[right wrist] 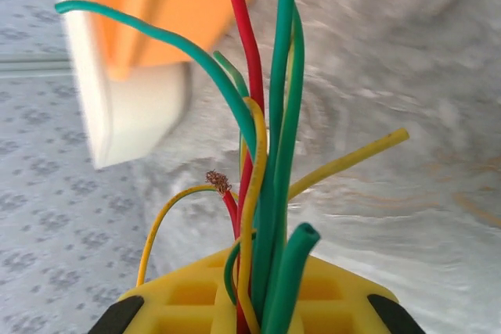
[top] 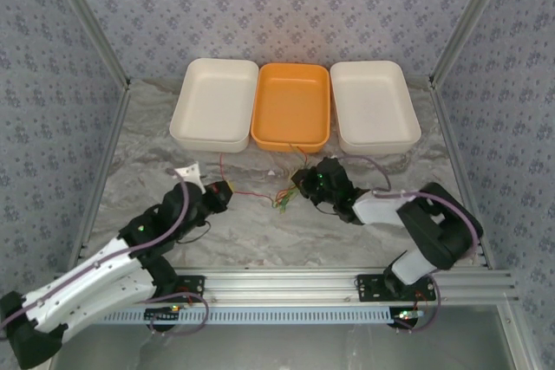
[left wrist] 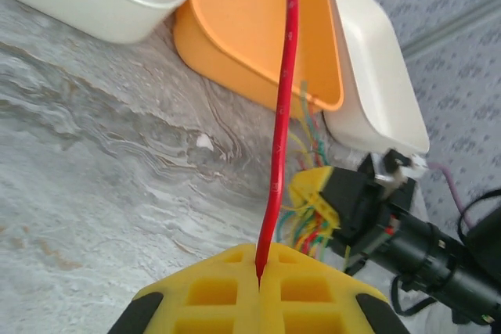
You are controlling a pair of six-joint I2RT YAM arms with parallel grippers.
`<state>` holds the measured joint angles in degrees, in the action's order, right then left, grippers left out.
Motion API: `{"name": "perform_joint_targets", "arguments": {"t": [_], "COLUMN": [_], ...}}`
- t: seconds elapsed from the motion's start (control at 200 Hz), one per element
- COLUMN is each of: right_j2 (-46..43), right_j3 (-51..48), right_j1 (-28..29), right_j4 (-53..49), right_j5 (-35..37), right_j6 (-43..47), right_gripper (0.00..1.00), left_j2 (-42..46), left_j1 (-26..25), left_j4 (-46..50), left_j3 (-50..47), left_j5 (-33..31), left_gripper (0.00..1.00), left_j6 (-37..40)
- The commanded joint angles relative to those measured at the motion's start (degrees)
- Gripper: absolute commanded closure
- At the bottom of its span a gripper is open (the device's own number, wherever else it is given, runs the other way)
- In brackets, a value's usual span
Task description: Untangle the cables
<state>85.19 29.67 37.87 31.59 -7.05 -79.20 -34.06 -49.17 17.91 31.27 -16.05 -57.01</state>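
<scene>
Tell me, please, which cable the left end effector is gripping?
The lone red cable, clamped in the left end effector; the other cables sit bunched in the right end effector.

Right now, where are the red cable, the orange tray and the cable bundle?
red cable (left wrist: 282,115): left wrist view, middle of its length.
orange tray (top: 292,103): top external view, bare floor.
cable bundle (right wrist: 274,193): right wrist view, a green strand.

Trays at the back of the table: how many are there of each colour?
White trays: 2
Orange tray: 1
Total: 3
</scene>
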Motion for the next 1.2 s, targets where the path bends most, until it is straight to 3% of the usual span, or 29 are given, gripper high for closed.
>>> {"name": "perform_joint_targets", "arguments": {"t": [0.0, 0.225, 0.495, 0.62, 0.779, 0.929, 1.034, 1.194], "right_j2": [-5.6, -17.4, -23.8, -23.7, -26.0, -22.5, -19.2, -20.9], "right_j3": [-2.3, -3.9, -6.1, -5.8, -6.2, -6.4, -7.3, -7.6], "right_j1": [-1.6, -3.8, -7.9, -8.6, -12.2, -14.4, -14.4, -15.0], "right_j4": [-9.8, -18.6, -22.7, -24.3, -31.4, -32.6, -30.7, -32.3], "right_j5": [4.9, 9.0, 8.9, 8.4, 10.8, 9.2, 8.7, 10.0], "right_j6": [5.7, 8.7, 10.3, 11.2, 14.4, 15.8, 14.5, 15.6], "right_gripper": [1.00, 1.00, 0.96, 0.94, 0.80, 0.69, 0.72, 0.76], "left_j2": [5.7, 10.0, 8.9, 6.5, 8.3, 5.1, 0.6, 1.1], "left_j1": [2.6, 5.7, 5.8, 5.8, 5.9, 6.1, 6.0, 6.0], "left_j4": [8.6, 13.7, 11.2, 9.8, 11.6, 2.5, -4.1, -3.1], "left_j3": [-0.9, -2.4, -3.3, -3.6, -1.8, -2.9, -4.5, -2.3], "left_j5": [-10.0, -11.6, -11.0, -10.2, -12.1, -5.6, -2.0, -1.8], "left_gripper": [1.00, 1.00, 1.00, 1.00, 1.00, 1.00, 1.00, 1.00], "left_j6": [-2.7, -7.0, -7.9, -8.1, -6.8, -4.4, -4.7, -3.5]}}
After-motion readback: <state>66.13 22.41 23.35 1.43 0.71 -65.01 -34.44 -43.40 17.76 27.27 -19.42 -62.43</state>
